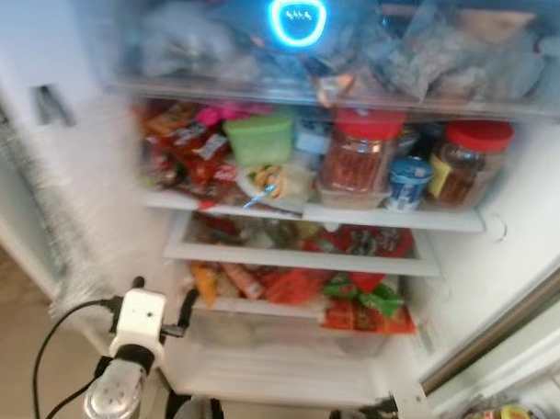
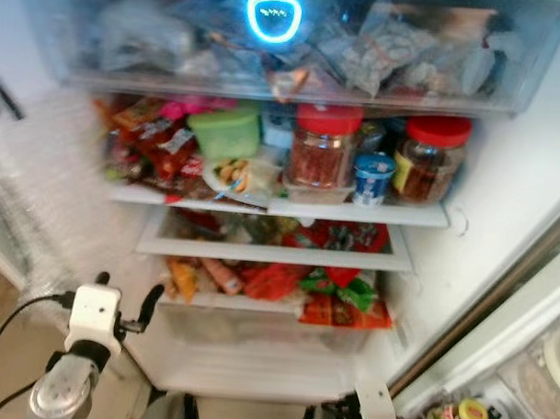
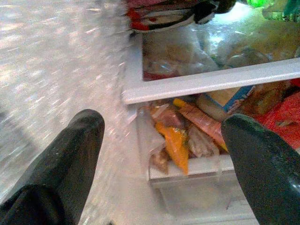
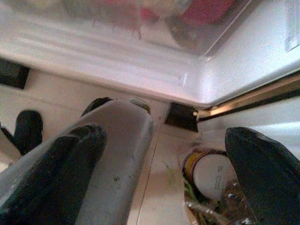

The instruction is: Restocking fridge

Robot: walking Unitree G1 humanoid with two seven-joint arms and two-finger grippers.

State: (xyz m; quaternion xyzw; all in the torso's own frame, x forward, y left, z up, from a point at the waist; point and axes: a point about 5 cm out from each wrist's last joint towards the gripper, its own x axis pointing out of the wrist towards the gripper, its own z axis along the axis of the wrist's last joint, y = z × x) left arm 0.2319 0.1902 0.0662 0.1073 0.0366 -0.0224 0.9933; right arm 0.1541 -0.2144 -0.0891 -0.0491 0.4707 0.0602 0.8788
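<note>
1. The fridge (image 1: 499, 272) stands open in front of the robot, its shelves packed with food.
2. On the middle shelf (image 1: 390, 216), two red-lidded jars (image 1: 360, 157) stand at 3 o'clock from the green container (image 1: 260, 137).
3. The left gripper (image 3: 159, 154) has its fingers spread apart and holds nothing, pointing at the snack drawer (image 3: 187, 164).
4. The right gripper (image 4: 164, 173) is also spread and empty, low near the floor (image 4: 159, 187) at the fridge's bottom edge.

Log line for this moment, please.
fridge: open, shelves packed | left gripper: open, empty, facing lower drawer | right gripper: open, empty, low
</note>
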